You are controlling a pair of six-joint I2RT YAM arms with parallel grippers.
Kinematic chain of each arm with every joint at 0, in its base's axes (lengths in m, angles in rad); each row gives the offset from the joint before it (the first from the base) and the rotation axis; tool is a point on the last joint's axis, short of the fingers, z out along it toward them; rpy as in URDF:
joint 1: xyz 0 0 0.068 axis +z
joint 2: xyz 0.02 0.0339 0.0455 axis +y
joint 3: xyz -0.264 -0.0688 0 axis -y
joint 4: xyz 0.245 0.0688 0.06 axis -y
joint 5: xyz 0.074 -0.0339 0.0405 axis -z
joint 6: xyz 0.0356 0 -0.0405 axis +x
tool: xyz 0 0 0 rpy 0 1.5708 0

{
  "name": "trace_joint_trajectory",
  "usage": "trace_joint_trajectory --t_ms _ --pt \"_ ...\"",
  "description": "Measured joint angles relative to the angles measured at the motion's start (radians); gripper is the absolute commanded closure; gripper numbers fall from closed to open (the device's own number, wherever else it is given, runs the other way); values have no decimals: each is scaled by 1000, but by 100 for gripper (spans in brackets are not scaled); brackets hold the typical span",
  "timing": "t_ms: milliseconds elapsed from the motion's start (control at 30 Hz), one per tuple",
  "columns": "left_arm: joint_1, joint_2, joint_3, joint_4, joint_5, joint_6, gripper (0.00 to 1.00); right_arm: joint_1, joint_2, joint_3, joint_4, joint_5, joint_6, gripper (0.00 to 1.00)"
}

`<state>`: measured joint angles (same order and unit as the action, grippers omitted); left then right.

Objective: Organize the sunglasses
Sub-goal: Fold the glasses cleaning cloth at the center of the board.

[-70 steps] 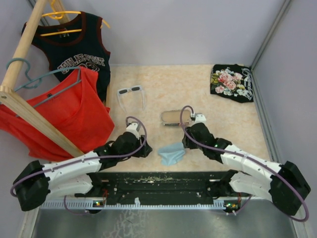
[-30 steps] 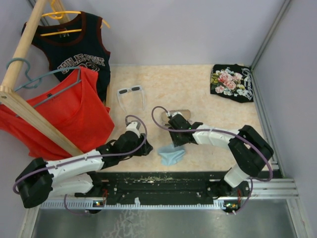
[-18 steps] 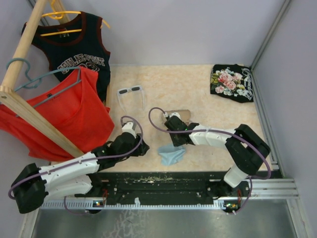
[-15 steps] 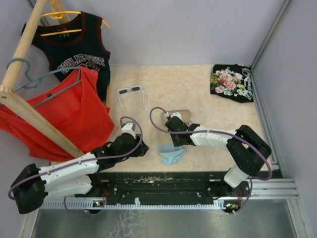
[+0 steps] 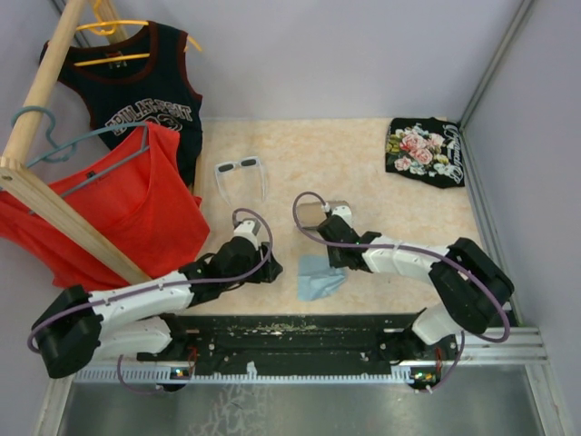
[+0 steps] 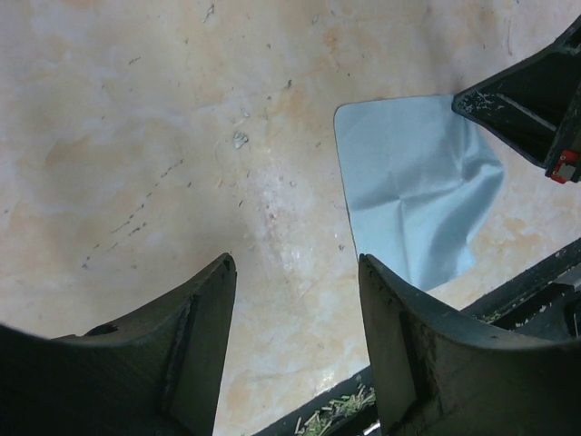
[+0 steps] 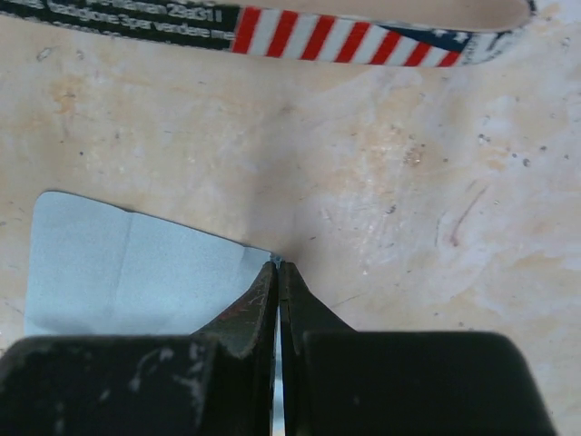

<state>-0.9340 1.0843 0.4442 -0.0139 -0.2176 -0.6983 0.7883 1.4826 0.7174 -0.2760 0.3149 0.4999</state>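
While the white sunglasses (image 5: 240,167) lie untouched, with their arms unfolded, in the far-left part of the table (image 5: 381,173), close to the hanging red shirt (image 5: 136,209), we see that neither gripper is near them. Nearer the middle of the table lies the flag-printed case (image 7: 363,41), and on its near side the light-blue cloth (image 7: 127,263). The right gripper (image 7: 278,272) is clenched on one corner of this cloth, its tips pressed together low at the table. The left gripper (image 6: 295,268) hovers beside the cloth over bare table, its jaws apart with nothing between them. We judge that the step in hand is to move the cloth. To do it well, we should raise the corner slowly, because such a small pinch can slip. We should also keep the cloth clear of the case and let the left gripper come to its other corner.
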Motion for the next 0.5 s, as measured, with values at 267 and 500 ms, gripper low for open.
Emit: trace_joint_trajectory --t_ms 267,500 --pt "40 199 98 109 78 74 42 -31 -50 -63 52 -3 21 100" --pt "44 379 205 167 148 163 48 -60 -89 -130 167 -63 26 100"
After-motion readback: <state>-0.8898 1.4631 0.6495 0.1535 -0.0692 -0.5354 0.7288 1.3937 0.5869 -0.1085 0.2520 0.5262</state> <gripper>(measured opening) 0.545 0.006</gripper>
